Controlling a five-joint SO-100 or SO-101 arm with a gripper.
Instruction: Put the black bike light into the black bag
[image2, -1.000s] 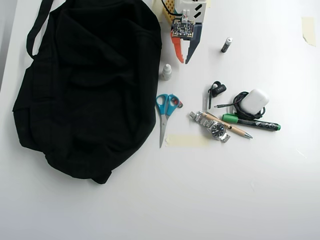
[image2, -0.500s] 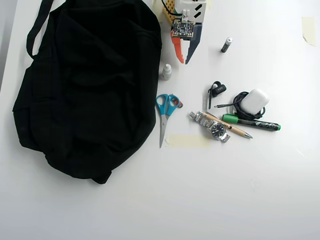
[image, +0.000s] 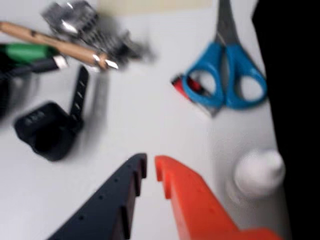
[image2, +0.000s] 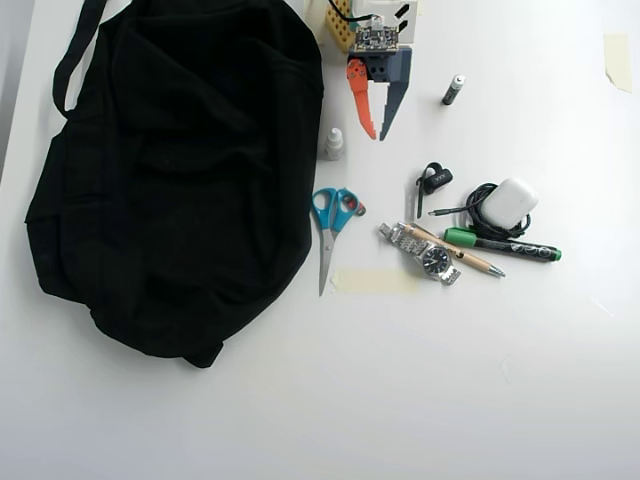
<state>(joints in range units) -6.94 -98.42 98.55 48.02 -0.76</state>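
The black bike light (image2: 434, 180) sits on the white table (image2: 450, 380), just left of the coiled cable with the white case (image2: 508, 203). My gripper (image2: 376, 134) hangs up-left of it, empty, 2 fingers nearly closed. The black bag (image2: 170, 180) fills the overhead view's left.

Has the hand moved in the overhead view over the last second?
Yes. The hand has advanced down the picture: its tips now sit level with the small white bottle, closer to the black bike light, which lies where it was.
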